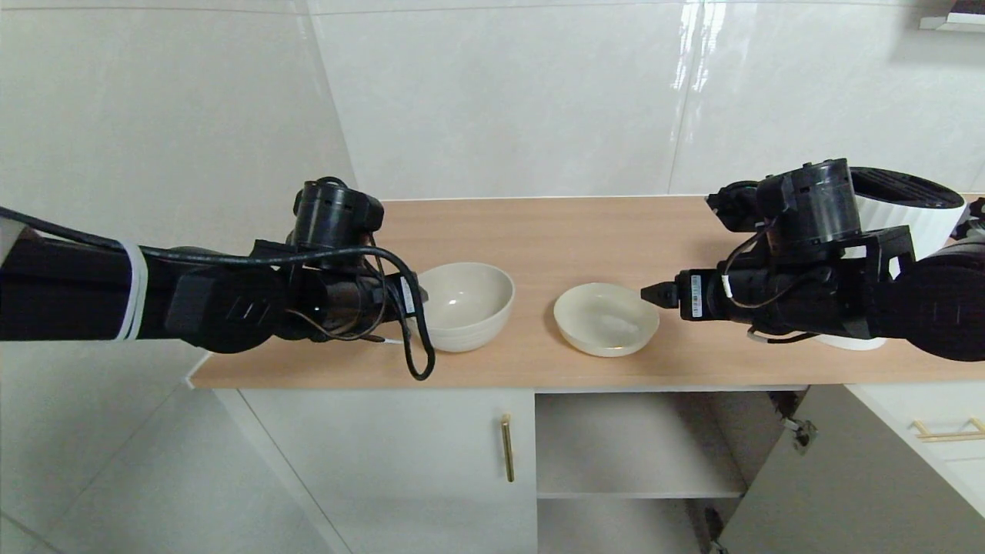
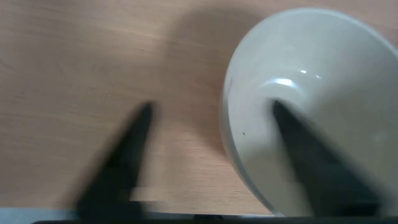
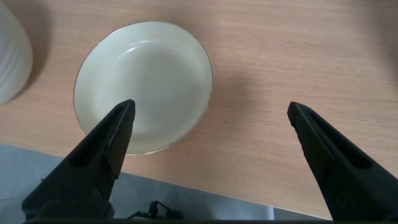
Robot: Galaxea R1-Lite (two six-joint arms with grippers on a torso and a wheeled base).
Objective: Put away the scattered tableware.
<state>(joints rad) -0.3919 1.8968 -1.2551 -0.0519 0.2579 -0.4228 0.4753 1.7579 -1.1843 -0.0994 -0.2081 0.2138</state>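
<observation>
A deep ribbed cream bowl (image 1: 465, 304) stands on the wooden counter (image 1: 539, 231), left of centre. My left gripper (image 1: 415, 302) is at its left rim and open. In the left wrist view one finger (image 2: 301, 149) hangs over the inside of the bowl (image 2: 323, 74) and the other finger (image 2: 127, 155) is outside it, over the wood. A shallow cream dish (image 1: 606, 318) lies to the right of the bowl. My right gripper (image 1: 652, 293) is open at the dish's right edge, straddling its rim (image 3: 209, 93): one finger (image 3: 112, 137) above the dish (image 3: 149, 74), the other over bare counter.
A white ribbed container with a black top (image 1: 916, 208) stands at the counter's back right, behind my right arm. Under the counter, an open cabinet with a shelf (image 1: 631, 492) has its door (image 1: 800, 477) swung out to the right. A closed door with a gold handle (image 1: 505, 448) is beside it.
</observation>
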